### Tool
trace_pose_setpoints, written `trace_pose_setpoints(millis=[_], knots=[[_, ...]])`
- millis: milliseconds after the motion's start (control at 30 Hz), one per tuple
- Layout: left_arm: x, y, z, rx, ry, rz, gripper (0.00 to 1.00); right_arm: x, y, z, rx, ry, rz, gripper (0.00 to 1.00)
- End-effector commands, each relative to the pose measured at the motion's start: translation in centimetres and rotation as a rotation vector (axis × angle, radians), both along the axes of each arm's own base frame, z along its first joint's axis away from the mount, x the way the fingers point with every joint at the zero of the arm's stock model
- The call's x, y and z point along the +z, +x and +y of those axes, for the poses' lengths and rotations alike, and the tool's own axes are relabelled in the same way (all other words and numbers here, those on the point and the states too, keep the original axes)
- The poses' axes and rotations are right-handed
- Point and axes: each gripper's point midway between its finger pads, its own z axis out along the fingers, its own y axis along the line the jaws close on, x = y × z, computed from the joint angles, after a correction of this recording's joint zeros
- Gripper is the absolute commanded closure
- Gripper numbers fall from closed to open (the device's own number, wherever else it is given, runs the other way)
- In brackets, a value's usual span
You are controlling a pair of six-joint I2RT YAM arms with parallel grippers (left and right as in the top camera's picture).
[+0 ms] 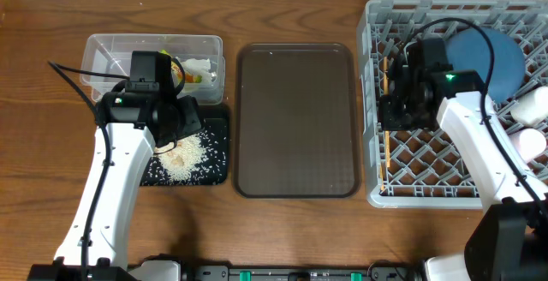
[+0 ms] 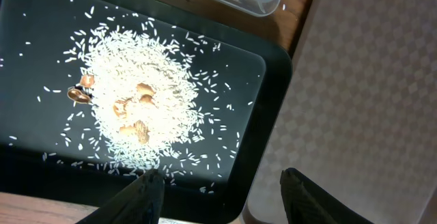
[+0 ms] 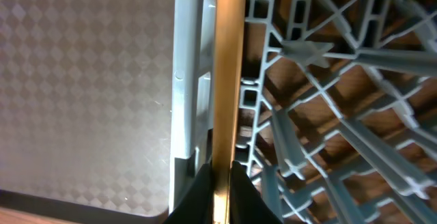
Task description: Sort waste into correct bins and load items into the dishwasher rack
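overhead, a wooden desk (image 1: 282, 7) carries a clear plastic rectangular tub (image 1: 107, 54) at the far left. it holds a yellow-green snack wrapper (image 1: 177, 71), its print too small to read, and crumpled white tissue (image 1: 199, 65). just in front of the tub sits a shallow black rectangular tray (image 1: 214, 157) with a heap of loose white rice-like scraps (image 1: 184, 157). a flat brown serving tray (image 1: 295, 118) lies in the middle of the desk, and a large square grey plastic rack (image 1: 374, 101) stands at the right with a round dark-blue plate (image 1: 479, 54) in its far part. the left pincer (image 1: 175, 118) hangs over the black tray. the left wrist view shows its fingers apart with nothing between them, and the rice heap below is dotted with a few small brown bits (image 2: 140, 108). the right pincer (image 3: 220, 173) is over the rack's left side, its fingers closed on a thin wooden chopstick (image 3: 229, 80). this chopstick runs along the rack's left wall, beside the brown tray.
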Motion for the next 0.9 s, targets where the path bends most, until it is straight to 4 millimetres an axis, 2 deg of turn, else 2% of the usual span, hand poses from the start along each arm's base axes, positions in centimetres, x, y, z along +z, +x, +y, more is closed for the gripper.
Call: trace_pose_setpoints(millis=[0,200,367,433,533,633,700,867], knots=[[0.8,0.3,0.3,-0.002,0.014,-0.023,0.42,-0.2,0.0,1.1,0.037,0.024,-0.003,0.83],[0.8,0.4,0.3,-0.002,0.014,-0.024,0.41,0.6,0.5,0.6,0.022,0.026,-0.021,0.75],[1.1,0.9,-0.1,-0.034,0.017,-0.054,0.33,4.1,2.3,-0.5,-0.015,0.037,-0.135,0.72],[1.3,1.3,-0.7,-0.087,0.029,-0.077,0.32,5.9,3.5,-1.2,-0.035,0.042,-0.213,0.61],[1.5,1.8,-2.2,-0.178,0.044,-0.113,0.3,7.8,5.4,-2.1,-0.059,0.049,-0.329,0.36],[1.5,1.8,-3.5,-0.221,0.042,-0.118,0.2,8.0,5.9,-2.9,-0.068,0.042,-0.349,0.21],[1.1,1.2,-3.9,-0.239,0.045,-0.092,0.17,7.5,5.2,-3.4,-0.082,0.039,-0.312,0.03],[-0.3,-2.3,-2.8,-0.234,0.083,0.07,0.16,6.0,2.0,-4.0,-0.1,0.029,-0.165,0.01]])
